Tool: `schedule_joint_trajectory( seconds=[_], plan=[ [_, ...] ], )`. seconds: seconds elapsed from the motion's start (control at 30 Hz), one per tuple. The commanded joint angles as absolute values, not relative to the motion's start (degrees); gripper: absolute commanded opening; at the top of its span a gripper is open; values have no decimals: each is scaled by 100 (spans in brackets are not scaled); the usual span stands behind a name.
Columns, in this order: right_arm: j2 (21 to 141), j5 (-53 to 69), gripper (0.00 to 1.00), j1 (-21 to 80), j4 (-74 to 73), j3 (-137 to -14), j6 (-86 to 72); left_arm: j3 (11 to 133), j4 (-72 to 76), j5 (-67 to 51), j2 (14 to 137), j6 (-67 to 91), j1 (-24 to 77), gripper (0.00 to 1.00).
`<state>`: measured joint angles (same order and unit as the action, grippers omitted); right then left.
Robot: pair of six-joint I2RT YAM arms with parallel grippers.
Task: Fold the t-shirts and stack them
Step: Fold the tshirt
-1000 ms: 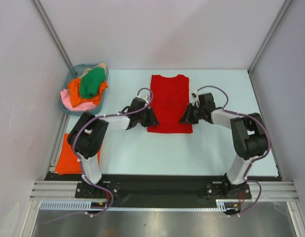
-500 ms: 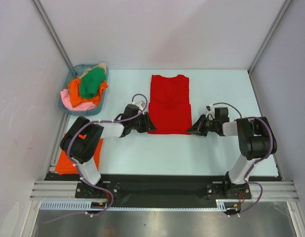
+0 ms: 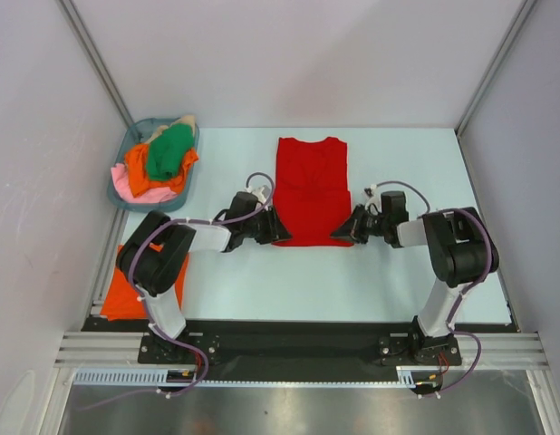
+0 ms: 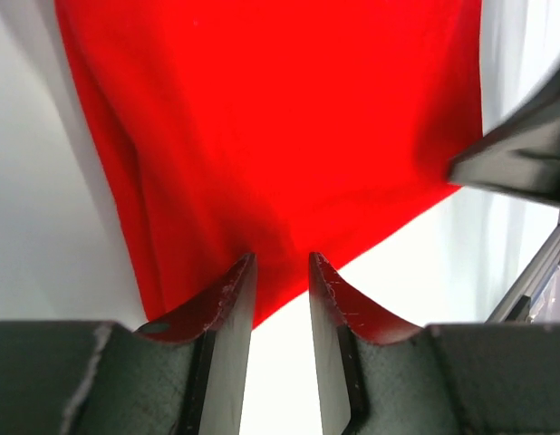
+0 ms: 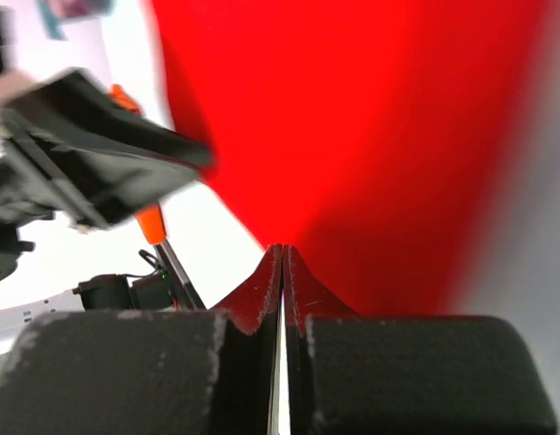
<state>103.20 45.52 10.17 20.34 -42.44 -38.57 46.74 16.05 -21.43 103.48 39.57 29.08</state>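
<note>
From above, a blue-grey basket (image 3: pixel 129 143) sits at the far left corner of the pale surface (image 3: pixel 407 163). It holds a heap of crumpled shirts: a green t-shirt (image 3: pixel 169 152) on top, an orange t-shirt (image 3: pixel 138 172) under it, a pink t-shirt (image 3: pixel 146 193) spilling over the near rim and a beige t-shirt (image 3: pixel 183 120) at the far rim. The red t-shirt (image 3: pixel 309 186) lies flat in the middle of the surface, collar away from the arms, sleeves tucked in so it forms a long rectangle. A folded orange t-shirt (image 3: pixel 126 288) lies at the near left edge, partly behind the left arm (image 3: pixel 198 228). The left arm and the right arm (image 3: pixel 443 237) both reach low to the red shirt's near hem, the left jaws at its left corner and the right jaws at its right corner. This view does not show how far either pair is parted.

The left wrist view does. The left jaws stand apart by a narrow gap, and their fingertips (image 4: pixel 236 281) lie over the red hem. Red cloth and bare surface show between them. Whether they touch the cloth cannot be told. The dark tip of the right jaws shows at the right edge.

In the right wrist view the right jaws are pressed together, their tips right at the red shirt's edge. Whether any cloth is nipped between them cannot be told. The left arm is a dark blur at the left.
</note>
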Motion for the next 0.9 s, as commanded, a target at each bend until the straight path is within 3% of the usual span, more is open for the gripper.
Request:
schedule_joint_trajectory(
  seconds=[0.0, 0.2, 0.37, 0.53, 0.87],
  plan=[
    [10529, 4816, 1, 695, 2654, -3807, -3990, 4281, 1530, -1995, 10169, 3815, 2752, 36],
    [9941, 4852, 1, 334, 2023, -3576, -3578, 4016, 1793, -2065, 9484, 3797, 2610, 37],
    [10010, 4834, 1, 343, 1951, -4392, -3752, 4955, 1951, -2372, 10009, 3964, 2540, 37],
    [11231, 4895, 1, 404, 2135, -5501, -3998, 6239, 1977, -2654, 11404, 4139, 2303, 36],
    [13077, 4878, 1, 142, 2550, -7373, -4597, 7848, 1749, -2900, 12832, 4201, 1767, 38]
  ],
)
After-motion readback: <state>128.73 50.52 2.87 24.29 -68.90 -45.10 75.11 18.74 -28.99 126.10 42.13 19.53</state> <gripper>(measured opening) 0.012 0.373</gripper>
